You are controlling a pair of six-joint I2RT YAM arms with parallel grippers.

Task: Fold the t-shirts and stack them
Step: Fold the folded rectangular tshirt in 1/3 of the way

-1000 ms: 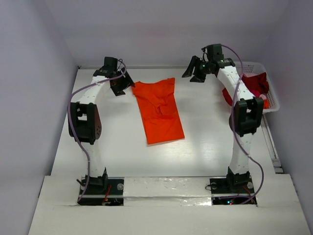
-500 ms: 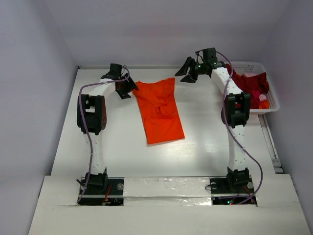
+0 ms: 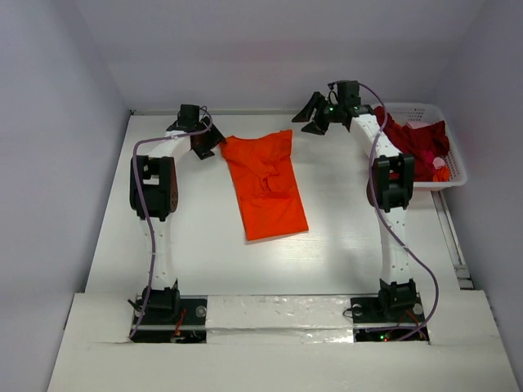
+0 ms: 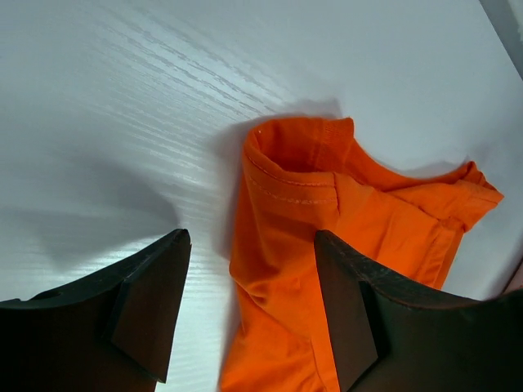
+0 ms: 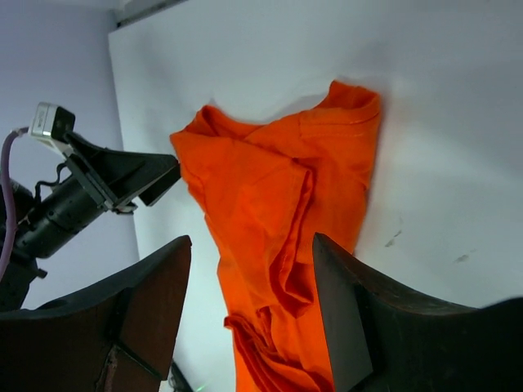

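Folding of the orange t-shirt [image 3: 265, 184] looks to be the step in hand: it lies flat on the counter [image 3: 196, 245] as a long, already narrowed strip, rumpled near its middle, with one end toward the arm bases and the other end between the two pincers. The left pincer [image 3: 206, 145] sits just beside the corner of that end; in its wrist view the left pincer [image 4: 252, 237] has its jaws spread wide with nothing between them, and a hemmed opening of the orange t-shirt [image 4: 294, 196] lies just ahead of the fingertips, slightly toward the right-hand finger. Whether the tips touch the counter I cannot tell. The right pincer [image 3: 315, 117] hangs higher, apart from the cloth, and is likewise wide open and empty; its wrist view looks down on the orange t-shirt [image 5: 261, 180] below and ahead of the right pincer [image 5: 251, 241]. Behind the right pincer, on its outer side, the crimson t-shirt [image 3: 417, 139] lies heaped in the white basket [image 3: 425, 106], not yet folded. The next move probably calls for each pincer to come down on its own corner, close on all the layers there, and carry that end evenly toward the opposite end, so the task seems well short of done.
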